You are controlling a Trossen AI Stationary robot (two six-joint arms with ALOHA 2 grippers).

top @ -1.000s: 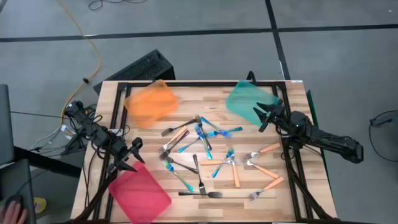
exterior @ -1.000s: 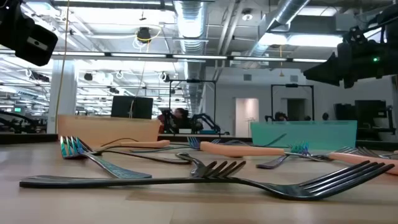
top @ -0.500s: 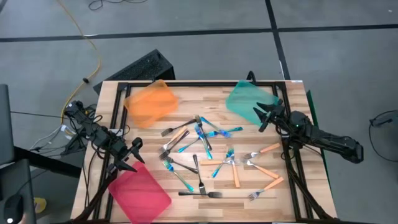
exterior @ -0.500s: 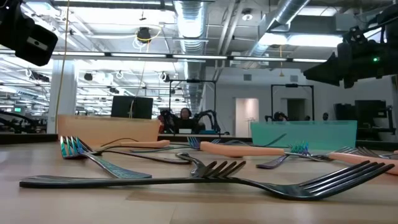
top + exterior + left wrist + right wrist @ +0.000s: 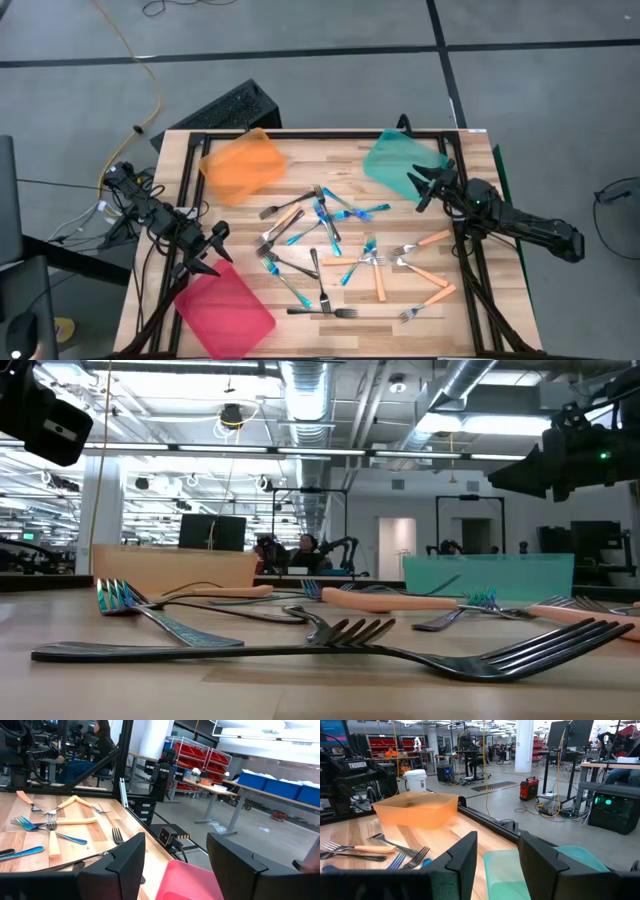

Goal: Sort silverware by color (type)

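Observation:
The silverware, several small forks, lies scattered on the middle of the wooden table [image 5: 470, 300]. Some forks have orange handles [image 5: 380, 282], some blue [image 5: 335, 240], some dark [image 5: 322, 312]. In the low view a dark fork [image 5: 300, 652] lies nearest, with an orange handle [image 5: 380, 600] behind it. My left gripper [image 5: 213, 250] hovers open at the table's left edge, above the pink tray [image 5: 225, 310]. My right gripper [image 5: 417, 190] hovers open at the far right, over the teal tray [image 5: 400, 160]. Neither has anything between its fingers.
An orange tray [image 5: 243, 165] stands at the far left; the right wrist view shows it too [image 5: 417, 807]. The teal tray [image 5: 520, 870] lies under my right fingers, the pink tray [image 5: 190, 880] under my left. Black frame rails run along the table's edges.

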